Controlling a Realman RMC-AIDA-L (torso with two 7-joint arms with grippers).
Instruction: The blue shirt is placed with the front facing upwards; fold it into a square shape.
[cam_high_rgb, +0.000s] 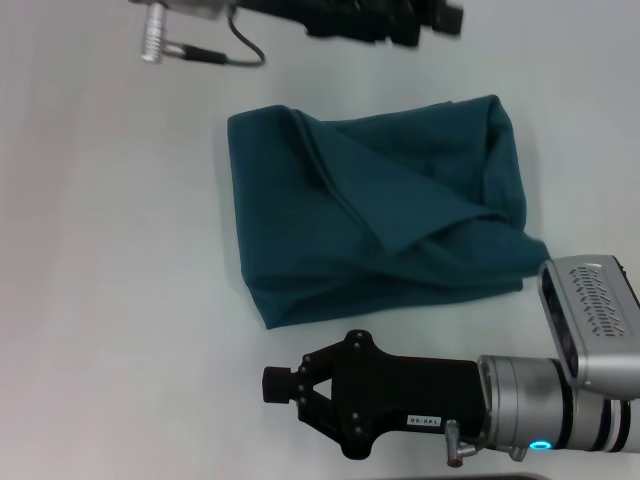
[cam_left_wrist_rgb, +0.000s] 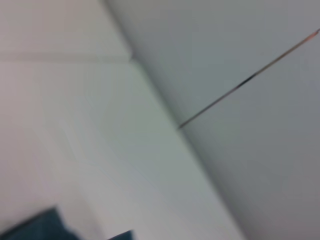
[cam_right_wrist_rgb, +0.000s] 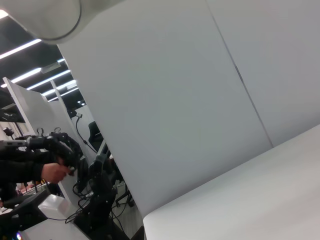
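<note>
The blue shirt (cam_high_rgb: 375, 225) lies on the white table (cam_high_rgb: 110, 250) in the head view, folded into a rough rectangle with loose, wrinkled overlapping layers; no lettering shows. A corner of the shirt (cam_left_wrist_rgb: 35, 227) also appears in the left wrist view. My right gripper (cam_high_rgb: 277, 385) hovers just in front of the shirt's near edge, pointing left, shut and holding nothing. My left gripper (cam_high_rgb: 385, 22) sits at the far side of the table, beyond the shirt, cut off by the frame edge.
A silver connector with a black cable (cam_high_rgb: 200, 45) is attached to my left gripper, above the table. White partition walls (cam_right_wrist_rgb: 165, 100) stand behind the table. Bare tabletop surrounds the shirt on the left and the near side.
</note>
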